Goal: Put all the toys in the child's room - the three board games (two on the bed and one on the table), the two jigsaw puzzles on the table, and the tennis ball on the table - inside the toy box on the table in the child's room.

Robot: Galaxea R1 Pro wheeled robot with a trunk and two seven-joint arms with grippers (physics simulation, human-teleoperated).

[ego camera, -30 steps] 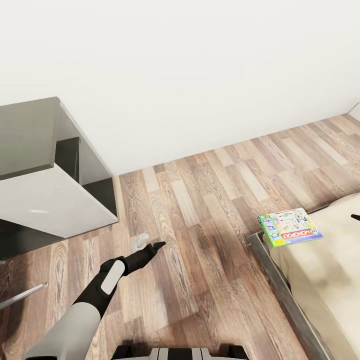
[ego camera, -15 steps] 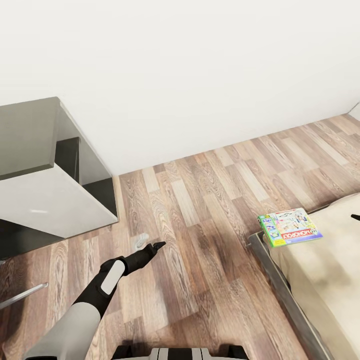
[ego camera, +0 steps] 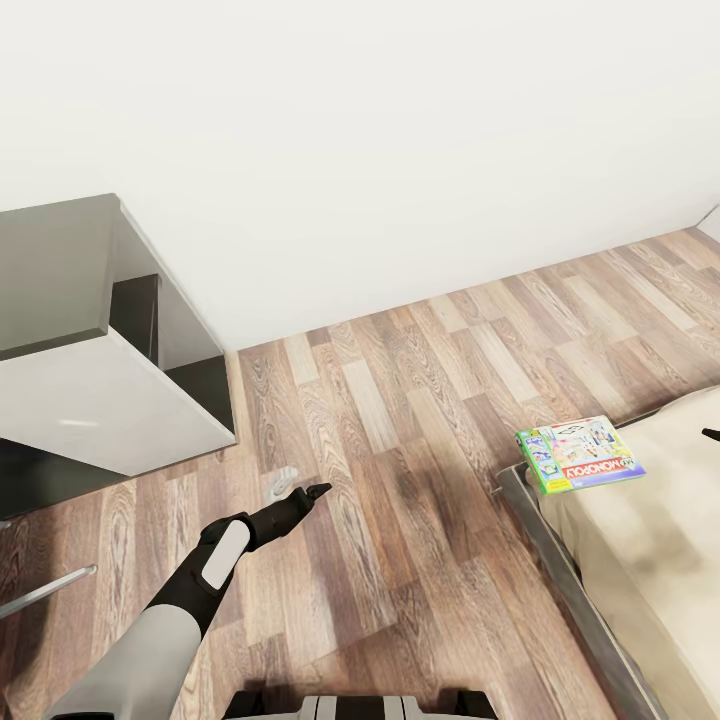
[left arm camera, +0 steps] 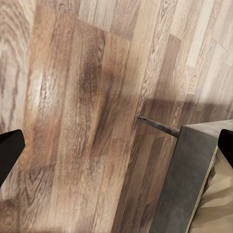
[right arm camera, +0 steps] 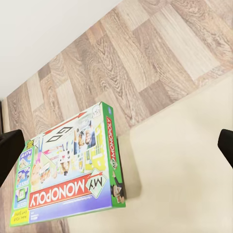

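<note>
Wood-plank floor (ego camera: 420, 400) runs to the bed (ego camera: 640, 560). Your green-edged board game (ego camera: 579, 453) lies flat at the mattress corner, "My Monopoly" lid up. Left gripper (ego camera: 300, 497) and right gripper (right arm camera: 116, 145) both show open jaws.

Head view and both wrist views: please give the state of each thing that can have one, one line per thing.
Board game: lying flat at the corner of the bed, lid up, not held.
Bed: mattress bare apart from the game.
Left gripper: jaws open, nothing between them, over the floor.
Right gripper: jaws open, nothing held, facing the game.
Table: top bare in the part seen.
</note>
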